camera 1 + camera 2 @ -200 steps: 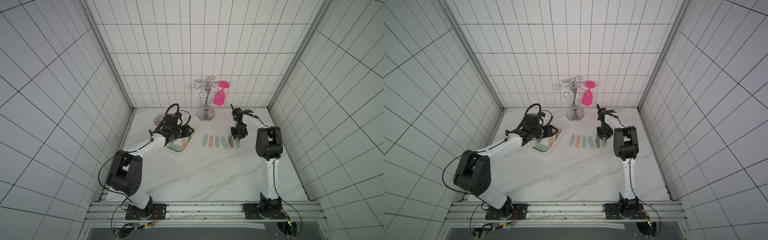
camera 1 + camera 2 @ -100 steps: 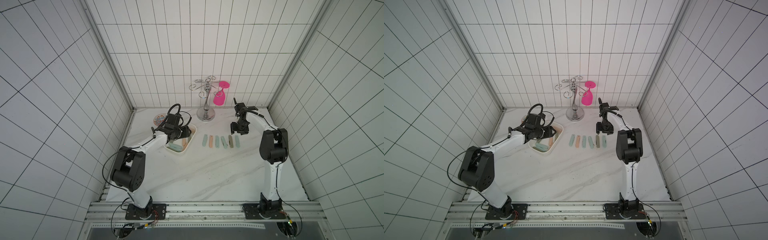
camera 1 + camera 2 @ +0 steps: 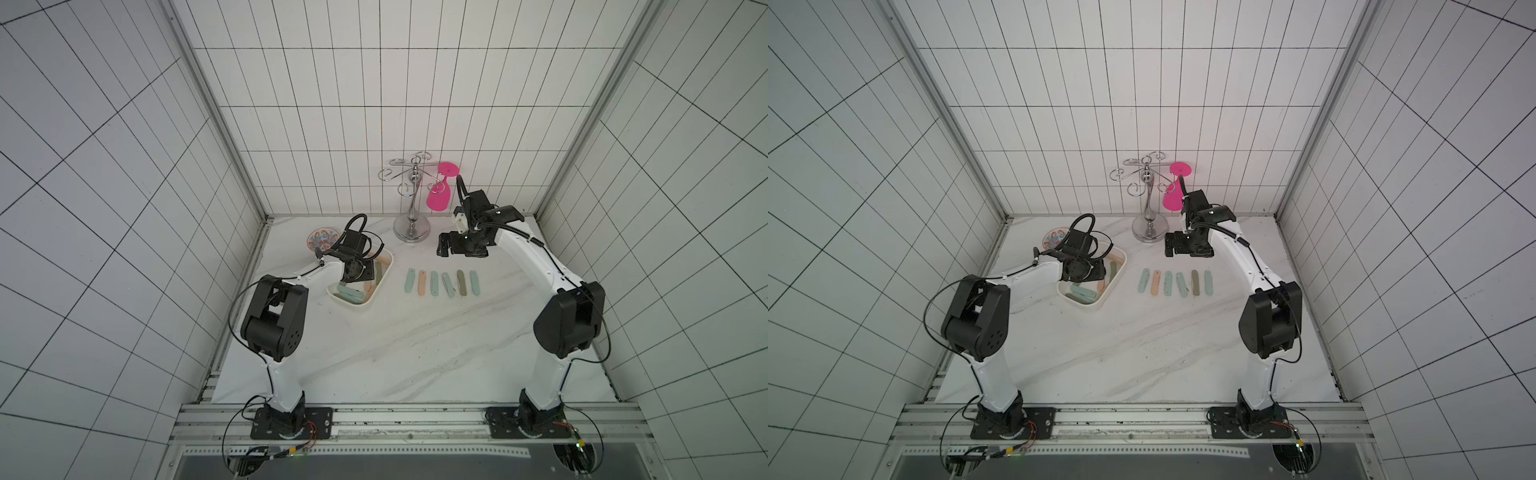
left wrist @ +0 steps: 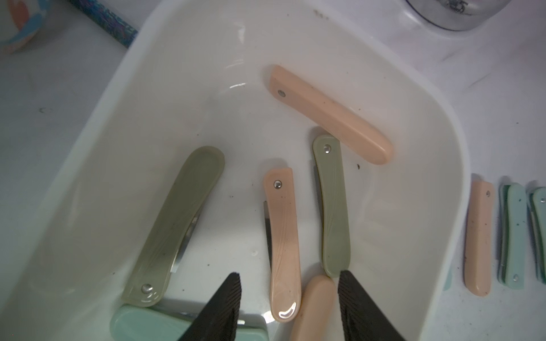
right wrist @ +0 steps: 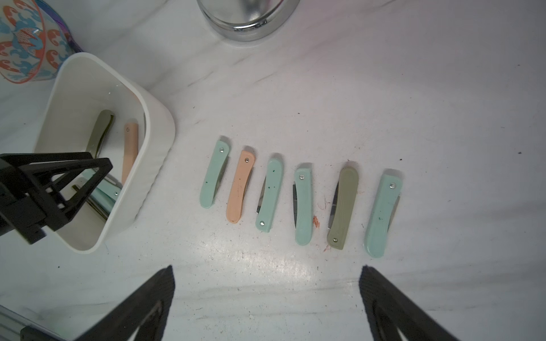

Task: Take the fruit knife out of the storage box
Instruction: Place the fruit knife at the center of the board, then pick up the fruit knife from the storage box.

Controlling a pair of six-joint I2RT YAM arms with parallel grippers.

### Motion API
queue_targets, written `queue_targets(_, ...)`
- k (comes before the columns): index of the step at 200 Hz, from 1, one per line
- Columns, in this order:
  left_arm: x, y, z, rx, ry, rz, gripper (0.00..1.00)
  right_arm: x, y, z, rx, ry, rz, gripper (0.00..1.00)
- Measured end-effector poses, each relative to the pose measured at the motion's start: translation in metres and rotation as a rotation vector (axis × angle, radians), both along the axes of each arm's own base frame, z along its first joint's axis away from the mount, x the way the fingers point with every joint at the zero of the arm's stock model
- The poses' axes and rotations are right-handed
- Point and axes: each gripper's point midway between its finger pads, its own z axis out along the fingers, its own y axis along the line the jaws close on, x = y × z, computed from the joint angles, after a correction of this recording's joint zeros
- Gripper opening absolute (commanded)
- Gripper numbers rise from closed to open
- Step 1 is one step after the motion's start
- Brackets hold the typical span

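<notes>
- Left gripper (image 4: 289, 274): jaws part-way apart with nothing clamped, lowered into the storage box (image 4: 437, 147).
- Right gripper (image 5: 266, 267): jaws at full spread and empty. The box lies well off to one side of them. A row of six knives (image 5: 302, 206) lies on the table (image 5: 413, 88) just ahead of the fingertips.
- Likely target: the peach fruit knife (image 4: 282, 245), folded shut and flat on the box floor. Its rounded butt end sits in the gap between the left jaws, and the rest of the handle runs out ahead of the fingertips.
- Crowding: a second peach knife (image 4: 314, 298) also pokes its end into that gap, close against one finger. An olive knife (image 4: 332, 206) ends right at that same fingertip; whether they touch cannot be told. A mint knife (image 4: 141, 323) lies beneath the other finger.
- Handling, as judged: light and rigid. The plastic handle has a glossy face, so it is probably slippery. A steel blade edge shows along one side. It does not look fragile.
- Where to take hold, as judged: pinch across the handle's narrow sides near mid-length, not at the tapered butt now between the jaws. The knife lies low, so the fingertips would need to reach almost to the box floor.
- Risk: the present spread takes in two handles, so both could be caught or one nudged aside.
</notes>
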Motion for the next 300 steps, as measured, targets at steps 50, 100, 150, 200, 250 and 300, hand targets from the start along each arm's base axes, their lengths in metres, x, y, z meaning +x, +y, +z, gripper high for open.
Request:
queue_targets(50, 0.007, -0.001, -0.018, 0.085, 0.006, -0.020, 0.53, -0.010, 0.010, 0.016, 0.048, -0.023, 0.019, 0.99)
queue_targets(100, 0.008, 0.003, -0.037, 0.148, 0.041, -0.044, 0.47, -0.007, 0.019, 0.023, 0.068, -0.019, 0.023, 0.99)
queue_targets(150, 0.005, 0.005, -0.043, 0.169, 0.056, -0.053, 0.34, 0.005, 0.025, 0.025, 0.080, -0.011, 0.017, 0.99)
queue_targets(200, 0.009, 0.003, -0.044, 0.207, 0.035, -0.043, 0.20, 0.001, 0.036, 0.020, 0.133, 0.030, 0.043, 0.99)
queue_targets(250, 0.010, 0.002, -0.043, 0.204, 0.005, -0.044, 0.12, -0.002, 0.041, 0.019, 0.164, 0.044, 0.045, 0.99)
queue_targets(300, 0.005, 0.000, -0.042, 0.196, 0.007, -0.061, 0.10, -0.010, 0.039, 0.015, 0.171, 0.063, 0.027, 0.99)
